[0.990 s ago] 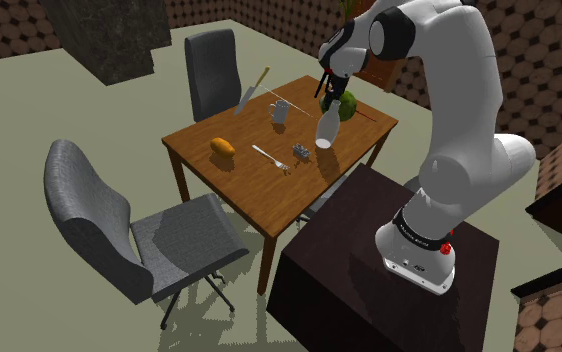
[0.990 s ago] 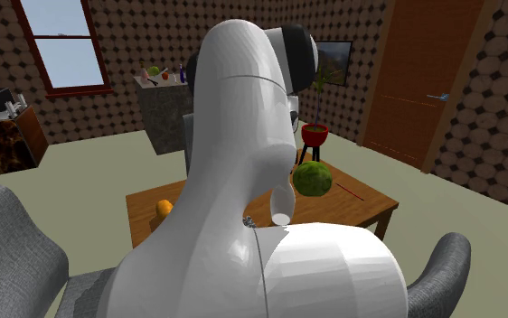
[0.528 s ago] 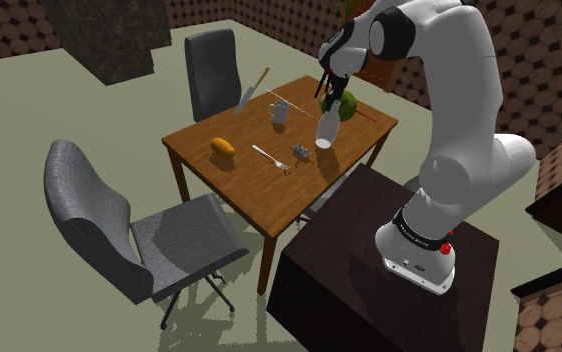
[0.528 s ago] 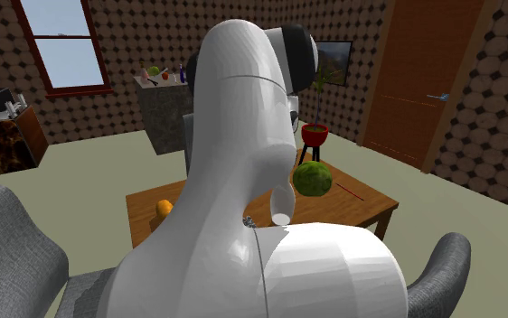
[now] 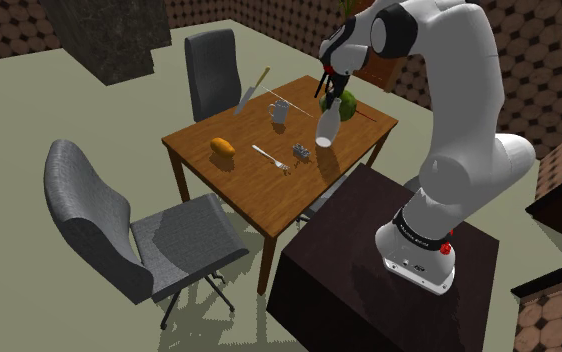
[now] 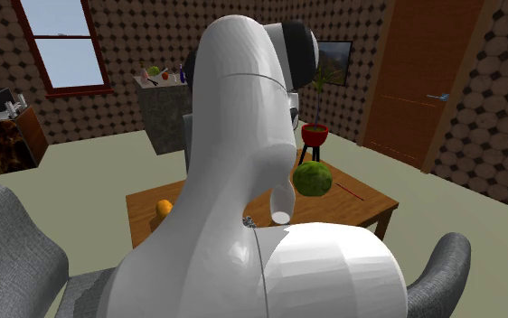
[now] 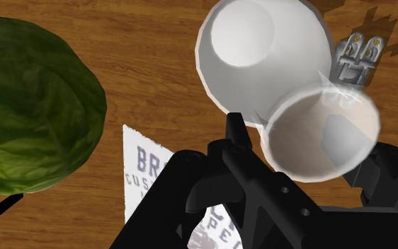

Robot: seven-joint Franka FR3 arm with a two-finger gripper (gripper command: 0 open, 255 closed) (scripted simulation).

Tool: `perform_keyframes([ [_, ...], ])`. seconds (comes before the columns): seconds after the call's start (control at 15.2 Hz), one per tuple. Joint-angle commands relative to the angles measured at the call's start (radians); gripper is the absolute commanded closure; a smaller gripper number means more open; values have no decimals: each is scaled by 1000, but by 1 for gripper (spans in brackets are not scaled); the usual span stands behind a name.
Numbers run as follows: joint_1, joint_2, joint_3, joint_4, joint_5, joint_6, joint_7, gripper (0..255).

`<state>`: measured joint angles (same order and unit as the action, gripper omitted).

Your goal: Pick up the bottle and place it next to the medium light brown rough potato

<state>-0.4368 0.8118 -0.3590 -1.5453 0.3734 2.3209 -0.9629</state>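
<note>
A white bottle [image 5: 326, 126] stands slightly tilted near the far right side of the wooden table [image 5: 239, 195]. My black gripper [image 5: 326, 102] comes down on its top. In the wrist view the gripper [image 7: 318, 145] is shut on the bottle's neck [image 7: 321, 131], with one finger [image 7: 236, 138] pressed against it and the wide body [image 7: 261, 49] beyond. The light brown potato [image 5: 223, 148] lies toward the table's left side, well apart from the bottle. In the second exterior view my arm hides only the neck of the bottle [image 6: 281, 206]; the potato [image 6: 164, 207] shows at the arm's left.
A green leafy ball [image 5: 347, 106] sits just behind the bottle, beside a printed paper [image 7: 148, 177]. A small grey metal piece [image 5: 301, 152], a fork [image 5: 269, 157], a mug [image 5: 281, 112] and a knife [image 5: 253, 90] share the table. Grey chairs [image 5: 119, 230] stand around it.
My arm's upper part has shifted up very slightly. The bottle, potato and other items stay where they were.
</note>
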Motion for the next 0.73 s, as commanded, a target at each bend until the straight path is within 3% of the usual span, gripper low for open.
perform_keyframes([
  [0.0, 2, -16, -5, 0, -5, -15, 2, 255],
  [0.66, 20, -100, -33, -1, -37, -97, 21, 255],
])
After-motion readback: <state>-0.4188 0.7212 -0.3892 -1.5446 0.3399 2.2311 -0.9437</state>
